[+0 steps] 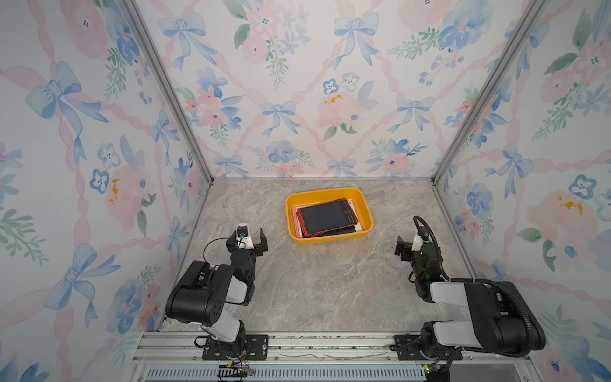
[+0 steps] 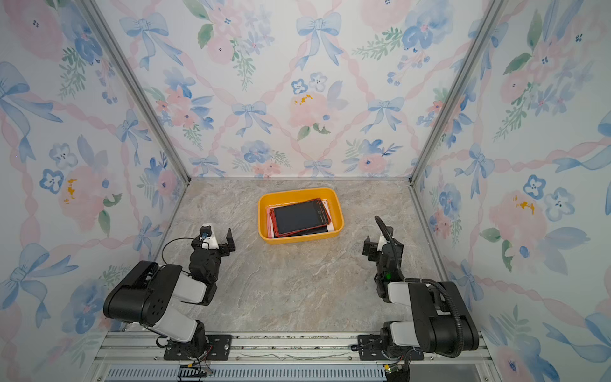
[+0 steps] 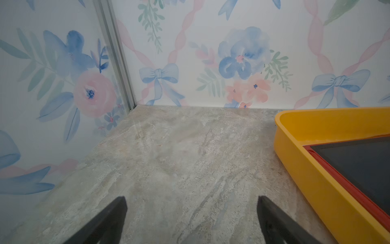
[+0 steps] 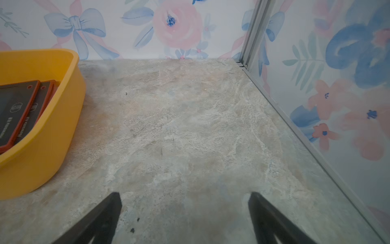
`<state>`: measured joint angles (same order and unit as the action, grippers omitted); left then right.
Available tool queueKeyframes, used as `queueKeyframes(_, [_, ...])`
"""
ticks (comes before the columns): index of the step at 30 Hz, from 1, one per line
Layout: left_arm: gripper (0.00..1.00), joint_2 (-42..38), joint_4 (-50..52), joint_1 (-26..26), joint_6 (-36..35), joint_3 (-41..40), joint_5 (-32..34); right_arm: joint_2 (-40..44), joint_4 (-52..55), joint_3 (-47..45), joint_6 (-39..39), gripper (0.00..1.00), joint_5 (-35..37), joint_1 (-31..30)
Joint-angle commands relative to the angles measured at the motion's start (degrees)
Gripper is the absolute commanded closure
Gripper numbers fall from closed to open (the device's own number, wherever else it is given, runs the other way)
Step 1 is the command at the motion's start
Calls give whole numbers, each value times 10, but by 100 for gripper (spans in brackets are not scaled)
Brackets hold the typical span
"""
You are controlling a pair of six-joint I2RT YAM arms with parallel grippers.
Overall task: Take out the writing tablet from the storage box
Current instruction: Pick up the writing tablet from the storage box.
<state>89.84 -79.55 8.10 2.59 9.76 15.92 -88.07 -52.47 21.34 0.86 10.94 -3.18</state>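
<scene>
Writing tablet (image 1: pixel 329 216): topmost in storage box (image 1: pixel 330 240), long axis crosswise, ahead between the hands. Left hand (image 1: pixel 247 239), right hand (image 1: pixel 401 248): both spread, empty, roughly equally near.

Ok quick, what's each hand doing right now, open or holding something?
Left hand: open, holding nothing.
Right hand: open, holding nothing.

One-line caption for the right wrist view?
Right gripper, jaws open, beside the yellow box holding stacked red-framed tablets on a marbled table.
</scene>
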Motion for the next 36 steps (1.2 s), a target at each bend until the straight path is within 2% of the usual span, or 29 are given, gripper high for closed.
queueKeyframes(1, [2,-5,6,-6,-3,6,-14,-6,2,9,-3,3,10,-9])
queueKeyframes(27, [2,-6,6,-6,-11,5,-38,-6,3,10,-2,3,9,-9])
queueKeyframes(29, [2,-6,6,-6,-9,7,-29,-6,3,10,-2,3,9,-9])
queueKeyframes(31, [2,-12,14,-6,5,10,11,-4,1,10,-3,3,15,-11])
queueKeyframes(34, [2,-64,52,-4,11,8,36,42,88,39,-24,3,42,-34])
queueKeyframes(36, [2,-121,91,12,-1,7,61,94,223,93,-41,3,58,-58])
